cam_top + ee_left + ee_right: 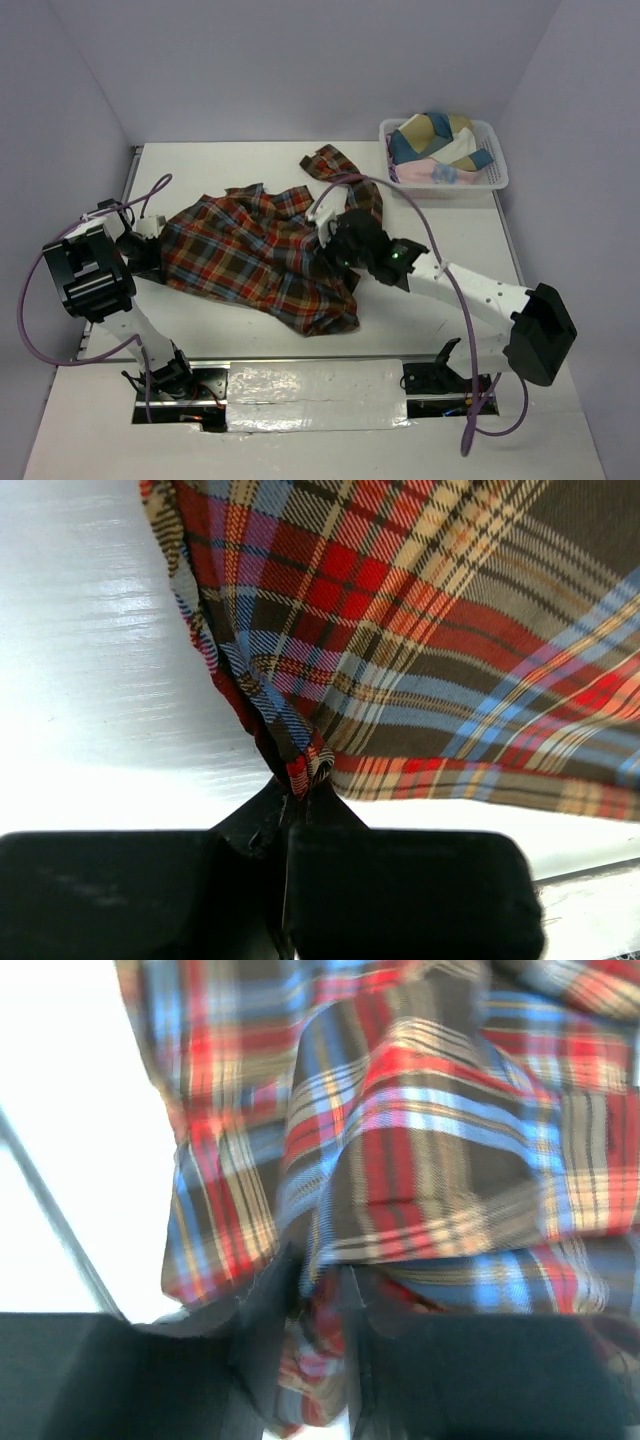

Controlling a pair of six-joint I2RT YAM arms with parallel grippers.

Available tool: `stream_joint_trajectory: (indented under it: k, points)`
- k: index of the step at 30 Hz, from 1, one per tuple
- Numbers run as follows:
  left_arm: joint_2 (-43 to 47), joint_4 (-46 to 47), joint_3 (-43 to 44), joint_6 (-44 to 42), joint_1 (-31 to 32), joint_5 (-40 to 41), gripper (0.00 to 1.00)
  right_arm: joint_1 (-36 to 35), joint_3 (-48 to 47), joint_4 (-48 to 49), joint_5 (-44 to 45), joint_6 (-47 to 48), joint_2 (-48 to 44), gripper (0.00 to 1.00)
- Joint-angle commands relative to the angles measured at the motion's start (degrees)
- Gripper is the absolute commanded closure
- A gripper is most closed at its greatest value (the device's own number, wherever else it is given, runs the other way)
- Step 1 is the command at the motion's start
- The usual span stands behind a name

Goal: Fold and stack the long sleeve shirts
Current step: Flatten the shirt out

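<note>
A red-orange, brown and blue plaid flannel shirt [255, 250] lies spread and rumpled across the middle of the white table [230, 160]. My left gripper [150, 232] is at its left edge, shut on a bunched corner of the cloth [305, 763]. My right gripper [328, 228] is at the shirt's right side, partly open around a fold of plaid cloth [330, 1290] that sits between its fingers. One sleeve [335, 165] trails toward the back. The shirt fills the right wrist view [420, 1140].
A white slotted plastic basket [495, 175] stands at the back right, holding more folded cloth in tan, blue and white [435, 135]. Purple cables loop beside both arms. The table's near edge has a foil-covered strip [310, 385].
</note>
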State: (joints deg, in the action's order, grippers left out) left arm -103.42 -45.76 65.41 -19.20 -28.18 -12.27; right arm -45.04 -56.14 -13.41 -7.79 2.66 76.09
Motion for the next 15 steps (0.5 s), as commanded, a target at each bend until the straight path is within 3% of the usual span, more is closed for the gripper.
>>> stream_joint_trajectory:
  k: [1,2,4,8,9,12,13,15]
  points:
    - [-1.3,0.2,1.7,0.2,0.1,-0.4,1.0,-3.4,4.7,-3.1,0.8,4.3,-3.4,0.62]
    - [-1.4,0.4,1.8,0.2,0.2,0.0,1.0,-3.4,5.2,-3.9,0.5,2.9,-3.2,0.47]
    - [-1.7,0.6,2.3,0.4,0.2,0.1,1.0,-3.3,4.8,-6.1,1.8,-0.4,-2.3,0.35]
    - [-1.7,0.6,2.3,0.3,0.3,0.1,1.0,1.9,4.4,-8.7,3.3,-13.3,-4.7,0.28]
    - [-1.5,0.6,2.1,0.2,0.4,0.3,1.0,7.0,5.6,-8.1,1.9,-16.2,-6.1,0.27]
    - [-1.1,0.9,1.3,0.0,0.5,1.2,1.0,15.3,11.7,-7.8,-0.4,-26.7,-11.6,0.46]
    - [-1.0,0.9,1.1,-0.3,0.6,1.5,1.0,16.3,14.1,-8.6,0.1,-29.0,-13.2,0.64]
    - [-1.0,1.0,1.2,-0.1,0.6,1.5,1.0,17.3,16.5,-9.4,0.5,-30.2,-13.8,0.73]
